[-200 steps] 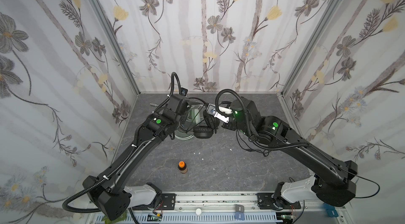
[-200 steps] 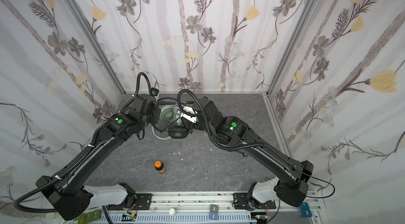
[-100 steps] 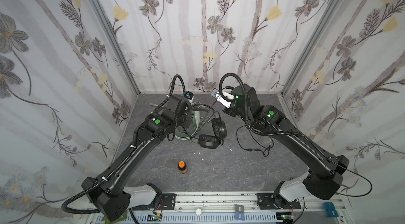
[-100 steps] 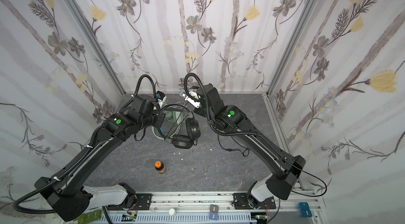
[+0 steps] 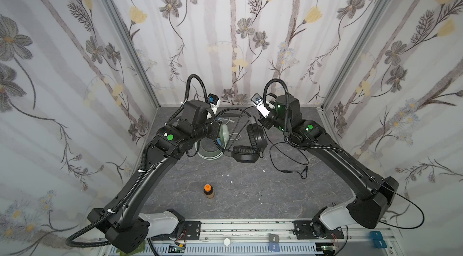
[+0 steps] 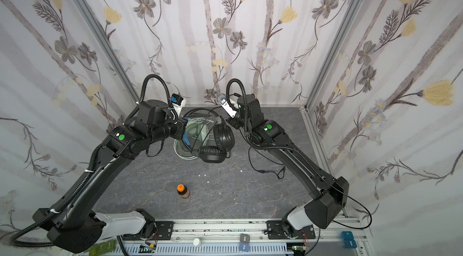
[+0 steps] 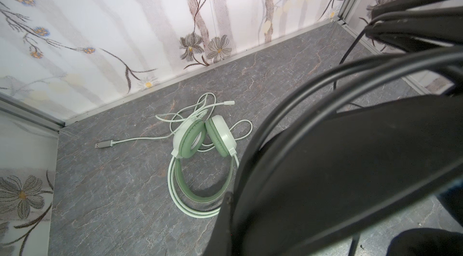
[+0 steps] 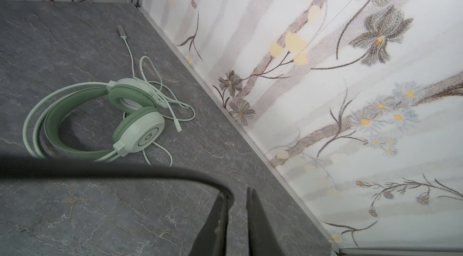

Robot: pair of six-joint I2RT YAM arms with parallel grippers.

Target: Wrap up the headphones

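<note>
The black headset (image 5: 245,155) hangs off the desk (image 5: 250,192) with its band in the left gripper (image 6: 182,132), which is clamped shut on it. In the left wrist view the band (image 7: 350,167) and strands of black cable fill the space right at the gripper. Its two cups hang just beyond the left gripper, towards the right gripper (image 8: 235,191). The right gripper is up at about the same height, near the cups, with its jaws a little apart and the desk showing through the narrow gap. The black cable (image 8: 125,167) runs across in front of it and bends down against one finger (image 8: 215,222); whether it is pinched there I cannot tell. The rest of that cable (image 5: 288,164) lies in loose loops on the desk below the right arm. The green headset (image 7: 200,139) lies flat on the desk beneath the left gripper and the hanging black one, cups together, its white cable (image 7: 140,138) in a loose tangle beside them. A small bottle (image 5: 208,191) stands on the desk well nearer the arm bases than both grippers.
</note>
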